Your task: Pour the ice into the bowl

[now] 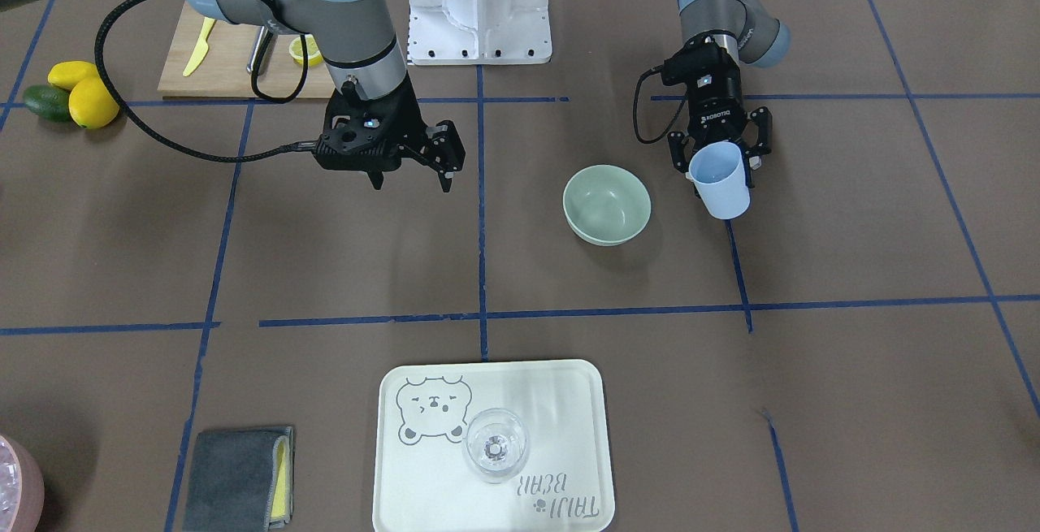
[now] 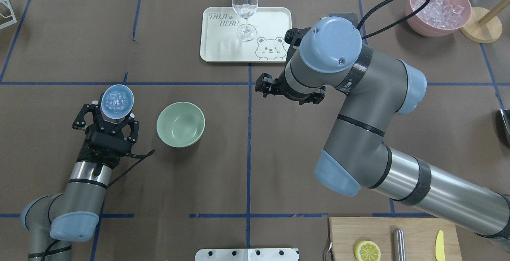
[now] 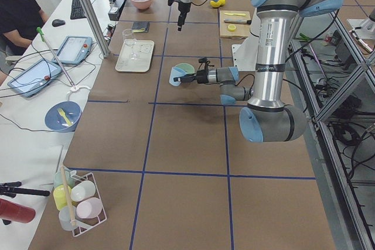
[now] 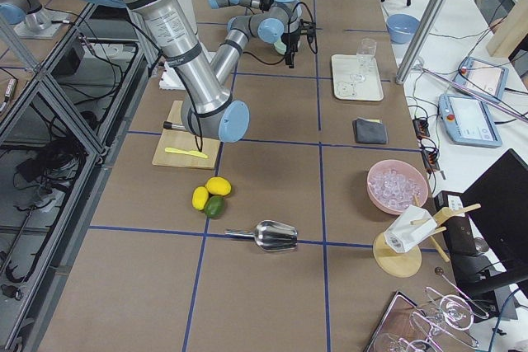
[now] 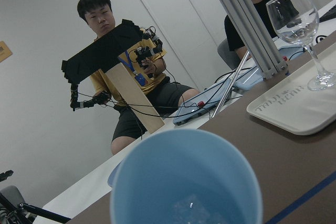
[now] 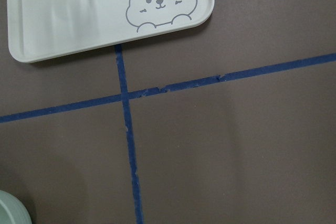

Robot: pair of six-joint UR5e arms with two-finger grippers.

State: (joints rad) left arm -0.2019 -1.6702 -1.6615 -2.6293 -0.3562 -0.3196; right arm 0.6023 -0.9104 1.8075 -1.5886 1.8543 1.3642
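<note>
The cream tray (image 2: 223, 50), upper middle of the overhead view, read "TAIJI BEAR" beside a bear drawing (image 2: 270, 48). The left hand (image 1: 720, 165), upper right of the front view, carried "ROBOTIQ" on its body.

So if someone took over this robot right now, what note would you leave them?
Left gripper: shut on the blue cup, holding it beside the bowl, not over it.
Right gripper: open, empty, hanging off to the bowl's other side.
Ice: some in the cup; the bowl is empty.
Done: cup gripped with the ice inside.
Left: bring the cup over the bowl and tip the ice in.
</note>
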